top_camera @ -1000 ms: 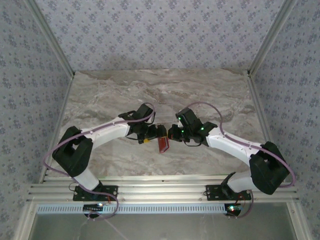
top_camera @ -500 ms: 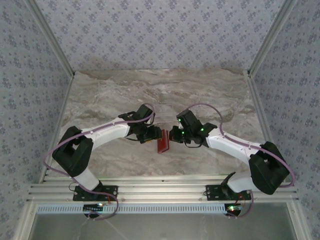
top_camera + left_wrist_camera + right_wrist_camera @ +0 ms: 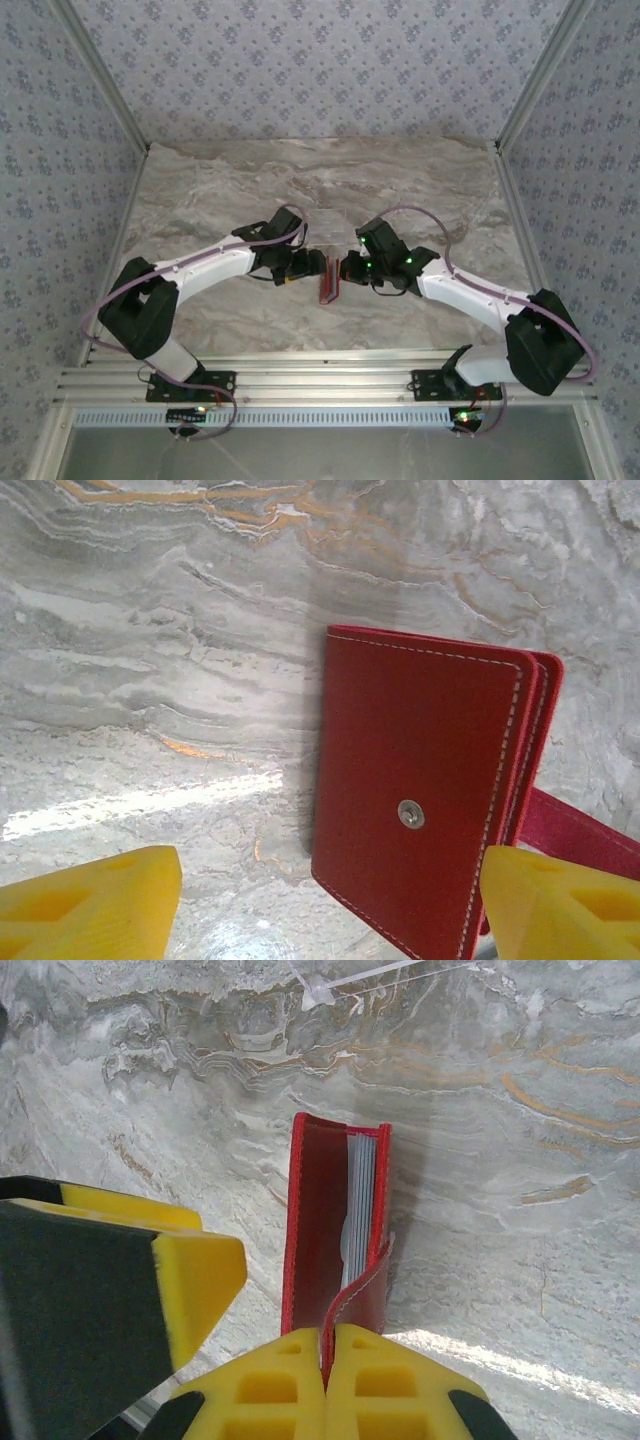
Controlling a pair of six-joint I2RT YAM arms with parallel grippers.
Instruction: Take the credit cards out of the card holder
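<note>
The red card holder (image 3: 328, 284) stands on its edge on the marble table between the two grippers. My right gripper (image 3: 328, 1335) is shut on its little red snap tab (image 3: 365, 1295). Pale grey layered edges (image 3: 360, 1190) show inside the slightly parted holder; I cannot tell pockets from credit cards there. My left gripper (image 3: 330, 880) is open around the holder's outer face (image 3: 420, 780), which carries a metal snap stud (image 3: 411, 814). Its right finger (image 3: 560, 905) is close to the stitched edge, and its left finger (image 3: 90, 900) stands well clear. From above, the left gripper (image 3: 316, 265) and right gripper (image 3: 343, 270) meet at the holder.
A faint clear plastic rectangle (image 3: 325, 222) lies on the marble table (image 3: 200, 200) just behind the grippers. One left gripper finger (image 3: 190, 1270) sits beside the holder in the right wrist view. Metal frame rails border the table on both sides.
The holder has gone from leaning with its face showing to standing nearly edge-on. The left gripper narrowed, then widened again and shifted slightly left. The right gripper stayed shut on the tab.
</note>
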